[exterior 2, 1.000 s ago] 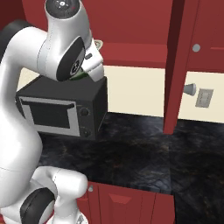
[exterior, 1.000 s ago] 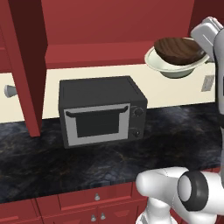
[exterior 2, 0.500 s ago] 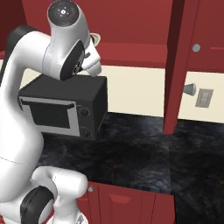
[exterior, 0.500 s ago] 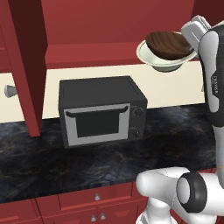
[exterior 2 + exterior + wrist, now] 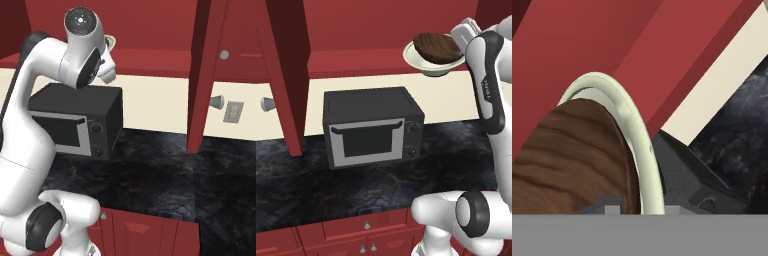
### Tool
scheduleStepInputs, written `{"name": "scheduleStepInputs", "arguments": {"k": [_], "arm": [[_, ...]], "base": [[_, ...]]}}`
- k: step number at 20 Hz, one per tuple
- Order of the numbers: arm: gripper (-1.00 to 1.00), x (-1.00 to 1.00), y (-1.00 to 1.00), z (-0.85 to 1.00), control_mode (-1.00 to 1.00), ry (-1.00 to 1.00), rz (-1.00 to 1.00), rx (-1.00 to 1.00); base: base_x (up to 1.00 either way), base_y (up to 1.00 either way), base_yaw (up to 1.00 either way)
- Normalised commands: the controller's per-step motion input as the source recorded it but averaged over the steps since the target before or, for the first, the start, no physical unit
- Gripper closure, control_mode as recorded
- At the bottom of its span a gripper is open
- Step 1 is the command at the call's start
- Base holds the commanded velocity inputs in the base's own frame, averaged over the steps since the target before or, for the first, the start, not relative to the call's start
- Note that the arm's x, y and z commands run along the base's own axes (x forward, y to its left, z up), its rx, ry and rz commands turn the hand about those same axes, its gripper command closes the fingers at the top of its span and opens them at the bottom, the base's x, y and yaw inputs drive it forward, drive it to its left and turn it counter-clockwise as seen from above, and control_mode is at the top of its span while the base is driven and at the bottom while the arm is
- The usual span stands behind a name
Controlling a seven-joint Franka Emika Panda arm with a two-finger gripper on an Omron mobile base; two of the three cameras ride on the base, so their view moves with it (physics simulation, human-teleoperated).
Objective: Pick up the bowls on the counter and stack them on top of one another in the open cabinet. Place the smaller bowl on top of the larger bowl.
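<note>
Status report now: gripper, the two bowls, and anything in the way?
Gripper shut on cream bowl, brown bowl nested inside. Both held at open cabinet shelf. Microwave below; nothing blocking.

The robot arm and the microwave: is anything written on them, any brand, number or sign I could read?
Robot arm: a small line of whitish lettering runs along the black trim of the link, too small and blurred to read.
Microwave: no readable text; two round knobs, no legible marks.
Bowls, cabinet, counter: no writing.
</note>
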Motion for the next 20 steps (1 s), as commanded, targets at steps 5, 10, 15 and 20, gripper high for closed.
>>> {"name": "scheduleStepInputs", "arguments": {"k": [5, 10, 15, 20], "arm": [[1.00, 0.65, 0.06, 0.00, -1.00, 0.00, 0.00, 0.05], [1.00, 0.64, 0.03, 0.00, -1.00, 0.00, 0.00, 0.05], [1.00, 0.61, 0.02, 0.00, -1.00, 0.00, 0.00, 0.05], [1.00, 0.57, 0.01, 0.00, -1.00, 0.00, 0.00, 0.05]], "base": [[0.00, 0.00, 0.00], [0.00, 0.00, 0.00], [0.00, 0.00, 0.00], [0.00, 0.00, 0.00]]}}
